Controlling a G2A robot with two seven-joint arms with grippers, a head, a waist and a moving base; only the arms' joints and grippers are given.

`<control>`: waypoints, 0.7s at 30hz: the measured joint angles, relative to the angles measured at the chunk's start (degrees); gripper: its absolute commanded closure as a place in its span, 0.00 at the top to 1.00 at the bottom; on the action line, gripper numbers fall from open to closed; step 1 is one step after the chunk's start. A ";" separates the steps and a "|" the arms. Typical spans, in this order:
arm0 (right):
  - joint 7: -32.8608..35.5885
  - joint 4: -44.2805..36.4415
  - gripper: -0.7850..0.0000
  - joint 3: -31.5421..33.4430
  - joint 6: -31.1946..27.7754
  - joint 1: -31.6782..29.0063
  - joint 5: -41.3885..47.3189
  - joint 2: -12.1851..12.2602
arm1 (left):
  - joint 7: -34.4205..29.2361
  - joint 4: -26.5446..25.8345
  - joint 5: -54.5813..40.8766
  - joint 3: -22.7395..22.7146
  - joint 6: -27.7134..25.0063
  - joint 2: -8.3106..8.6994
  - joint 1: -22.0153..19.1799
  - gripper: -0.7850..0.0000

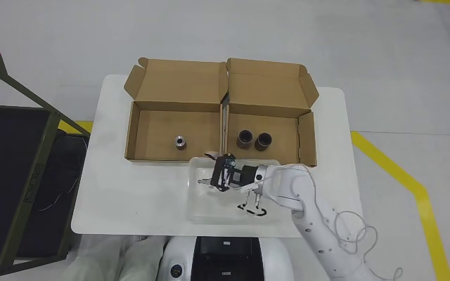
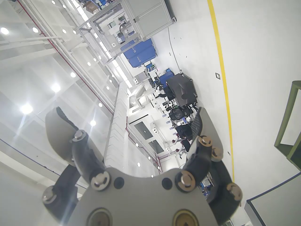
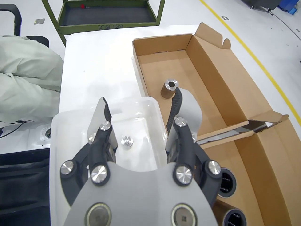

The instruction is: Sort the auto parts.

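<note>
While the right gripper [image 3: 141, 103] is hovering part open and empty over the clear tray [image 3: 77, 112], the small metal part [image 3: 127, 142] is sitting just below, centred between its jaws.

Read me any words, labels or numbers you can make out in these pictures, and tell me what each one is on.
Green cart: raised lettering on its front rail, not clear enough to quote.
Blue cabinet: a pale mark, too small to read.
Cardboard boxes and clear tray: no print visible.
</note>
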 measured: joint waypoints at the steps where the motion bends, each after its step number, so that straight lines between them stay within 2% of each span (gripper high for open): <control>1: -0.01 -0.28 0.66 0.32 0.00 -0.55 -0.25 0.18 | 0.00 0.00 0.00 0.00 0.00 0.00 0.00 1.00; 11: 0.68 -1.86 0.63 0.44 -1.47 -5.39 -4.38 1.83 | 0.00 0.00 0.00 0.00 0.00 0.00 0.00 1.00; 21: 2.16 2.71 0.61 -3.61 -1.17 -4.43 -6.49 2.15 | 0.00 0.00 0.00 0.00 0.00 0.00 0.00 1.00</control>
